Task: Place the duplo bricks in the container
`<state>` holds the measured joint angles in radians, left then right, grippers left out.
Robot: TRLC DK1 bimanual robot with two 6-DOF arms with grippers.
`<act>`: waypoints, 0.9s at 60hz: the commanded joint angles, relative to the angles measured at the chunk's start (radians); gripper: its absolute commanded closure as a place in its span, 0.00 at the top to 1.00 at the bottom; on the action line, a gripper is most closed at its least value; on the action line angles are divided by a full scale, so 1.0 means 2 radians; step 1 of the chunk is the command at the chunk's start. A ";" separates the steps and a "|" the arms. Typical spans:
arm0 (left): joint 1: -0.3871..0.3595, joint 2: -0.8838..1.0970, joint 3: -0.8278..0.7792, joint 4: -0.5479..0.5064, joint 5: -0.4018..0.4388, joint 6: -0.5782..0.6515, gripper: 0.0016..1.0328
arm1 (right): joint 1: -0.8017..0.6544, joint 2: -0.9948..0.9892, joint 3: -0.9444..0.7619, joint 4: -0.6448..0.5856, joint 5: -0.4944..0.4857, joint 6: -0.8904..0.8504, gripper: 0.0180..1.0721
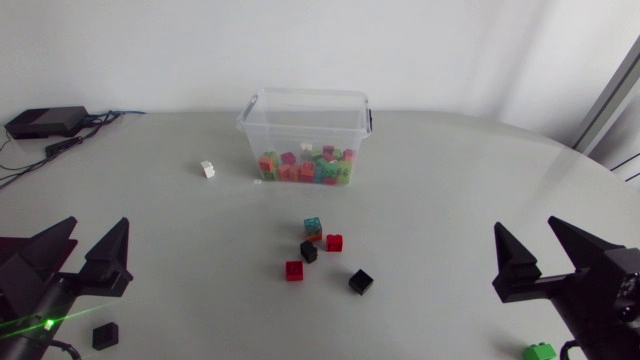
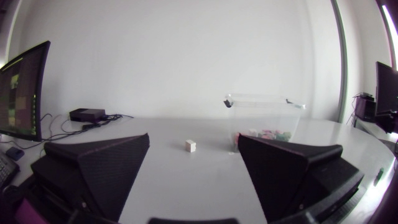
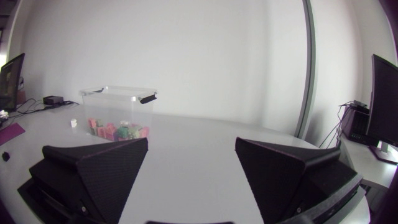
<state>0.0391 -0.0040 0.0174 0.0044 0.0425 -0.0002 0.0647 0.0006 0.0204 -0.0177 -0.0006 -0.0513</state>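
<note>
Duplo bricks [image 1: 305,168] inside container [image 1: 300,125]: shapes indistinct.

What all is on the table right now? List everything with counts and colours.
container: one, clear, back middle of the table
stored bricks: many, red, pink and green, inside the container
white brick: one, white, left of the container
teal brick: one, teal, table middle
red bricks: two, red, middle cluster; the second lies nearer
black bricks: three, black; two in the cluster, one beside the left arm
green brick: one, green, beside the right arm
black box: one, black, far left corner, cabled
left gripper: black, open, empty
right gripper: black, open, empty
</note>
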 commanded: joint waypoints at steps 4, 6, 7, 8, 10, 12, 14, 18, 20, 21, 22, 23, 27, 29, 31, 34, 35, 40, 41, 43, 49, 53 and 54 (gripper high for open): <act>0.004 -0.005 -0.009 -0.001 -0.006 -0.003 0.96 | 0.005 -0.003 -0.011 0.004 -0.002 0.010 0.96; 0.004 -0.005 -0.009 -0.001 -0.006 -0.001 0.96 | 0.004 -0.003 -0.010 0.005 -0.002 0.010 0.96; 0.004 -0.005 -0.009 -0.001 -0.006 -0.001 0.96 | 0.004 -0.003 -0.010 0.005 -0.002 0.010 0.96; 0.004 -0.005 -0.009 -0.001 -0.006 0.000 0.96 | 0.004 -0.003 -0.010 0.006 -0.002 0.010 0.96; 0.004 -0.005 -0.008 -0.001 -0.007 0.001 0.96 | 0.004 -0.003 -0.011 0.006 -0.001 0.010 0.96; 0.004 -0.005 -0.008 -0.001 -0.009 0.005 0.96 | 0.003 -0.003 -0.010 0.007 0.000 0.009 0.96; 0.004 -0.005 -0.006 -0.001 -0.010 0.009 0.96 | 0.002 -0.004 -0.011 0.008 0.000 0.009 0.96; 0.004 -0.005 0.001 -0.002 -0.011 0.011 0.96 | 0.001 -0.004 -0.009 0.009 0.002 0.009 0.96; 0.004 -0.005 0.003 -0.004 -0.011 0.011 0.96 | 0.000 -0.004 -0.007 0.009 0.003 0.009 0.96; 0.004 -0.005 0.006 -0.006 -0.011 0.011 0.96 | -0.001 -0.003 -0.006 0.010 0.003 0.009 0.96; 0.003 -0.005 0.008 -0.008 -0.011 0.011 0.96 | -0.002 -0.003 -0.004 0.009 0.005 0.010 0.96; 0.003 -0.005 0.012 -0.012 -0.011 0.011 0.96 | -0.002 -0.003 -0.003 0.008 0.005 0.010 0.96; -0.002 -0.003 0.026 -0.023 -0.011 0.011 0.96 | -0.002 -0.003 0.004 0.007 0.006 0.013 0.96; -0.003 -0.002 0.033 -0.029 -0.011 0.011 0.96 | -0.001 -0.003 0.007 0.006 0.006 0.014 0.96; -0.003 0.000 0.040 -0.035 -0.011 0.011 0.96 | -0.001 -0.002 0.011 0.006 0.007 0.015 0.96; -0.004 0.014 0.054 -0.044 -0.011 0.011 0.96 | 0.001 0.000 0.018 0.004 0.007 0.019 0.96; -0.004 0.018 0.059 -0.045 -0.011 0.011 0.96 | 0.001 0.003 0.020 0.003 0.007 0.020 0.96; -0.006 0.061 0.087 -0.057 -0.011 0.011 0.96 | 0.001 0.023 0.040 0.000 0.007 0.025 0.96; -0.006 0.063 0.089 -0.058 -0.011 0.011 0.96 | 0.001 0.030 0.044 0.000 0.007 0.025 0.96; -0.007 0.096 0.108 -0.067 -0.011 0.011 0.96 | 0.001 0.045 0.055 0.000 0.007 0.027 0.96; -0.007 0.189 0.170 -0.123 -0.010 0.011 0.96 | 0.001 0.119 0.102 -0.007 0.012 0.030 0.96; -0.007 0.252 0.214 -0.174 -0.010 0.011 0.96 | 0.001 0.165 0.133 -0.022 0.012 0.033 0.96; -0.007 0.255 0.217 -0.178 -0.010 0.011 0.96 | 0.000 0.167 0.135 -0.023 0.013 0.033 0.96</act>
<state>0.0360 0.4042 0.3687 -0.2970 0.0242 0.0113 0.0639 0.2604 0.2287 -0.0418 0.0154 -0.0196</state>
